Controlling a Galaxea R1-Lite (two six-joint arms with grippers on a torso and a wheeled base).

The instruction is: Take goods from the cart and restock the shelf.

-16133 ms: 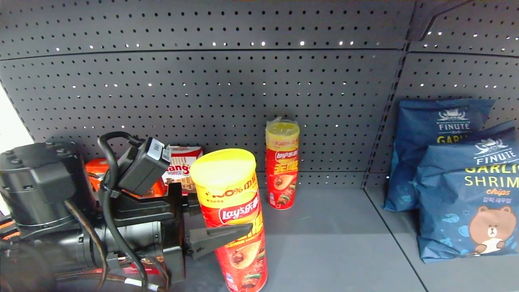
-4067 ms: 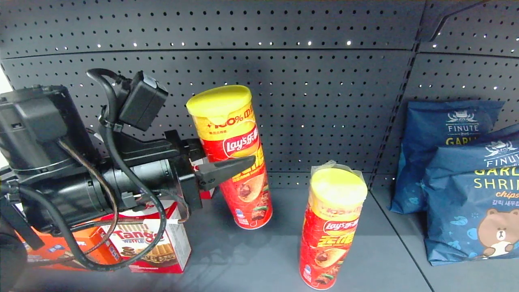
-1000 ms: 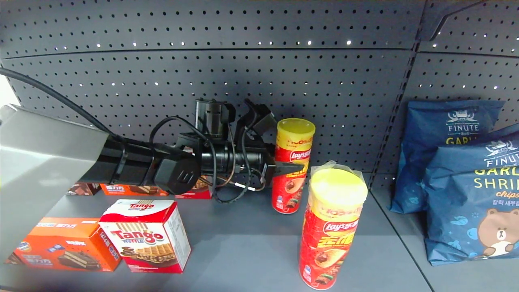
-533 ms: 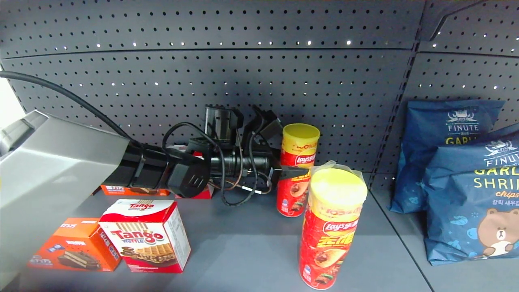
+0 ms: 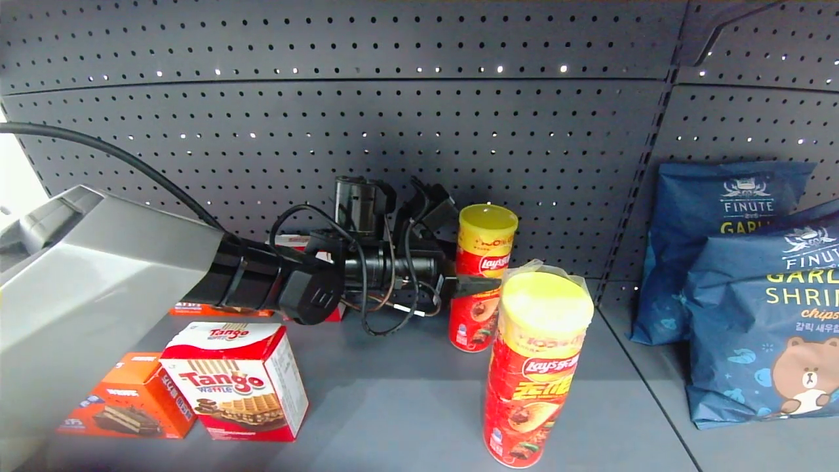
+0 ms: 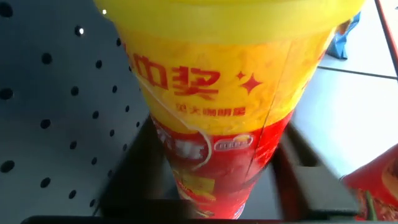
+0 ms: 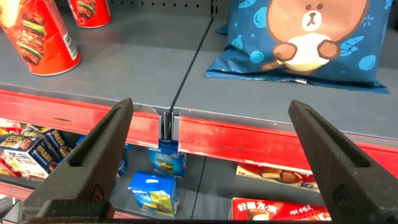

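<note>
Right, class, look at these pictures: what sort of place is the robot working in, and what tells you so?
Probably a shop: a pegboard-backed shelf stocked with chip cans and blue snack bags, with a red price strip along its front edge.

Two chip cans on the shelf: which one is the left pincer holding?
The rear can, upright close to the pegboard; the left pincer grips its middle. The front can, with loose plastic over its lid, stands free.
</note>
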